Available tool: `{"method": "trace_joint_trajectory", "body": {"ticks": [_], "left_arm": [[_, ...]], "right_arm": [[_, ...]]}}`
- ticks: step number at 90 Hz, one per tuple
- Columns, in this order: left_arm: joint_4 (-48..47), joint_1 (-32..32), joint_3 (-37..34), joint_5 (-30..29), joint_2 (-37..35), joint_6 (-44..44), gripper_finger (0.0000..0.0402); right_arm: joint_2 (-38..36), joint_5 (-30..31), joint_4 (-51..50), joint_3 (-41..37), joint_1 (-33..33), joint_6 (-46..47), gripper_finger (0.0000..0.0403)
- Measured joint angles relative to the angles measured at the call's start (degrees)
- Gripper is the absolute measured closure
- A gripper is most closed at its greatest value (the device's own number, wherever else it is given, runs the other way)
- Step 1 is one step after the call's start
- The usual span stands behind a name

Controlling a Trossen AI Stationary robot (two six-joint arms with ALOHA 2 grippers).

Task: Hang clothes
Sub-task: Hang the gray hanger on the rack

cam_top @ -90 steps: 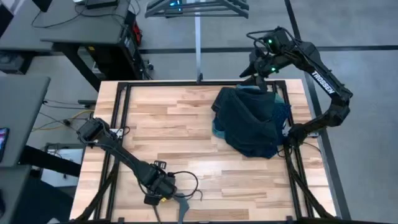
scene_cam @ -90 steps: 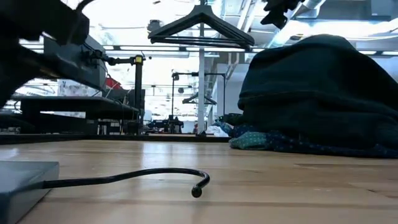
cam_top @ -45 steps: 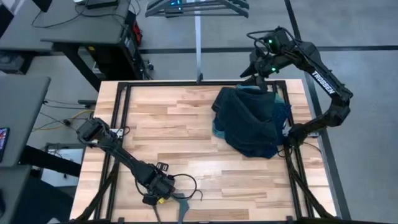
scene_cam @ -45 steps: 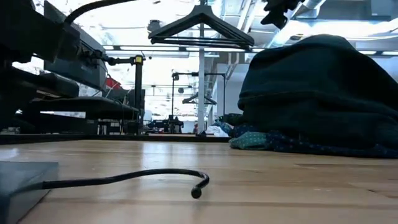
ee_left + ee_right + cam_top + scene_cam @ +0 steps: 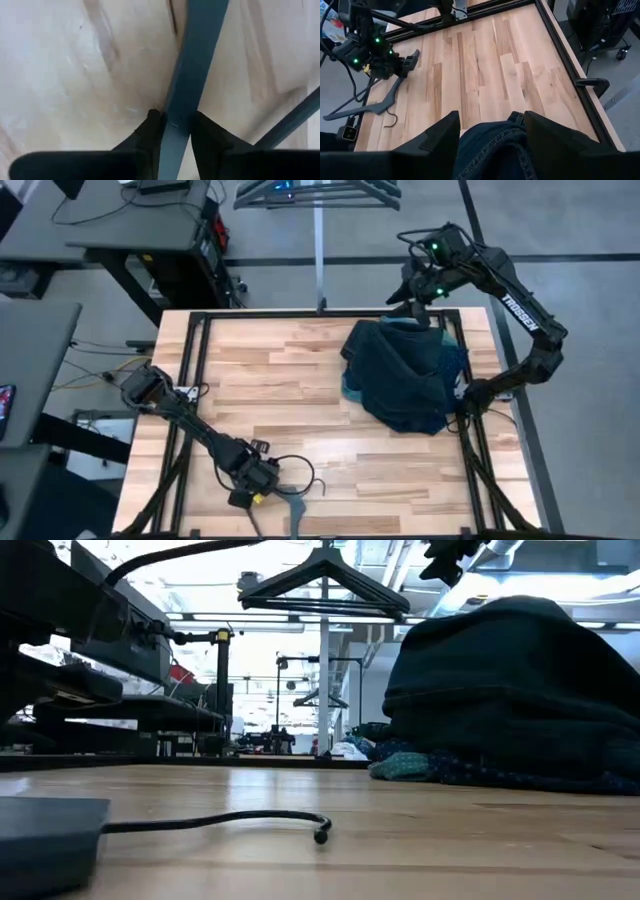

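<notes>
Room: workshop floor with grey desks to one side and a metal pole beyond the far table edge.
Table [image 5: 280, 380]: pale wooden planks inside a black metal frame.
Pile of clothes [image 5: 405, 375]: heaped on the right half of the table, toward the far edge; one mound, garments lying on one another.
Jeans [image 5: 400, 365]: dark charcoal, uppermost in the pile; in the low view they form the tall dark hump [image 5: 515, 680].
Dotted shirt [image 5: 480, 772]: navy with tiny white dots, showing along the base of the pile in the low view.
Green shirt [image 5: 350, 388]: teal edge showing at the pile's left side, under the jeans.
Right hand [image 5: 408, 308]: at the far edge of the pile; fingers [image 5: 440, 132] spread apart on either side of a fold of the jeans [image 5: 492, 145]. Whether they press the cloth cannot be told.
Left hand [image 5: 270, 490]: low at the near table edge, left of centre; fingers [image 5: 147, 132] closed on the flat arm of a hanger.
Hanger on table [image 5: 290, 505]: black, lying flat at the near edge; its bar [image 5: 187, 85] runs between the left fingers; its wire hook [image 5: 230, 822] lies on the wood in the low view.
Hangers on pole [image 5: 315, 192]: black, hanging on the rack beyond the far edge, well apart from the pile; seen also in the low view [image 5: 322, 585].
Writing: "TROSSEN" in white letters on the right arm [image 5: 525, 315].
</notes>
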Motion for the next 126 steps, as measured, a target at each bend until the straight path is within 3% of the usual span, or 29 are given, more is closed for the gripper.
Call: {"method": "trace_joint_trajectory", "body": {"ticks": [46, 59, 67, 79, 104, 126], "left_arm": [[-10.7, -0.1, 4.7, 1.4, -13.4, -3.7, 0.0354], [-14.2, 0.7, 4.7, 0.3, -18.1, -5.7, 0.0400], [-16.7, 2.0, 4.7, -2.1, -20.5, -7.3, 0.0396], [-19.0, 4.6, 4.7, -6.5, -21.6, -8.3, 0.0396], [-17.9, 10.2, 4.7, -7.0, -21.2, -9.3, 0.0399], [-18.9, 13.9, 4.7, -9.2, -23.7, -24.0, 0.0401]], "right_arm": [[0.0, 0.0, 1.6, 0.0, 0.0, 1.0, 0.0195], [0.0, 0.0, 1.6, 0.0, 0.0, 1.0, 0.0195], [0.0, 0.0, 1.6, 0.0, 0.0, 1.0, 0.0195], [0.0, 0.0, 1.6, 0.0, 0.0, 1.1, 0.0195], [0.0, 0.0, 1.6, 0.0, 0.2, 10.0, 0.0195], [0.4, -1.5, 9.6, -8.6, 6.9, 18.2, 0.0195]]}}
